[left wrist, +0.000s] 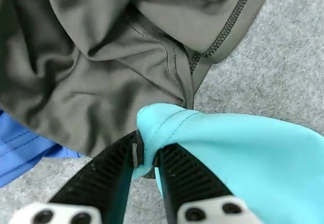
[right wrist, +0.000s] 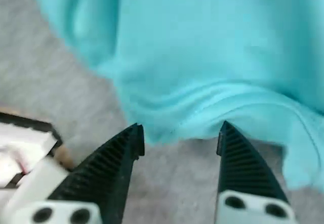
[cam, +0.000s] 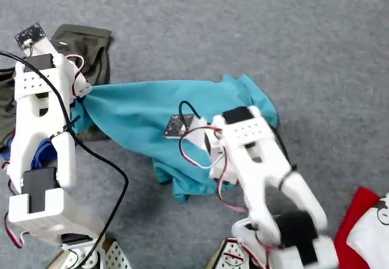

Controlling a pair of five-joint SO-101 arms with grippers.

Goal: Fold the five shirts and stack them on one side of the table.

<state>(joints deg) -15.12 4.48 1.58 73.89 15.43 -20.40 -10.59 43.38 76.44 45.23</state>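
Teal shirt (cam: 152, 114) lies rumpled on the grey tabletop (cam: 316, 50). Left jaws are pressed together on a bunched edge of it, with the cloth pinched between the ribbed pads (left wrist: 177, 166). Olive shirt (cam: 91, 44) lies just beyond that pinched edge, touching it. Blue shirt (left wrist: 20, 153) peeks from under the olive one. Right jaws stand spread above another hem of the teal shirt, which lies just past the tips, nothing gripped. Red shirt (cam: 358, 214) sits well apart from the teal one.

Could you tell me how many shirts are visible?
5: teal shirt mid-table, olive shirt far left, blue shirt partly under it, red shirt and a white one on it at near-right edge; others may be hidden.
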